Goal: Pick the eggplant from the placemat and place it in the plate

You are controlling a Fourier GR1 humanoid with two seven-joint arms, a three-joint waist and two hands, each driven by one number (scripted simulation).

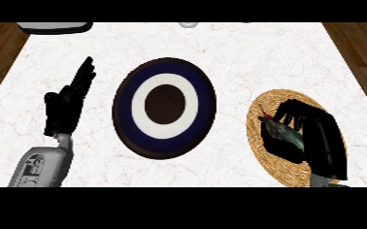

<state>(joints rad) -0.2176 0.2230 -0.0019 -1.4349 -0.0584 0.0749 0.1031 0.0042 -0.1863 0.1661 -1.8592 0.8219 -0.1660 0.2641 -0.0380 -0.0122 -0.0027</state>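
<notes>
Fingers [297, 111] of the right hand [315, 136] are curled over the eggplant [281, 132], which lies on the placemat [261, 148] at the right side of the bench [237, 43]. Only a mottled, greenish-grey part of the eggplant shows beneath the palm, with a small reddish spot at its far end; the rest is hidden by the hand. Whether the eggplant has left the mat's surface cannot be told from this view. Woven and tan, the placemat is partly covered by the hand and its wrist. Centre of the bench: the plate [165, 70], round, with a dark rim, a navy band, a white ring and a brown middle, nothing on it. It sits apart from the placemat, with bare marble between them. At the left, the left hand [68, 104] rests open, fingers straight and pointing away from the robot, holding nothing, its grey forearm [39, 167] entering from the lower edge. A grey object [54, 26] is cut off at the far left corner, and a small pale item [188, 24] sits at the far edge; neither can be identified.
</notes>
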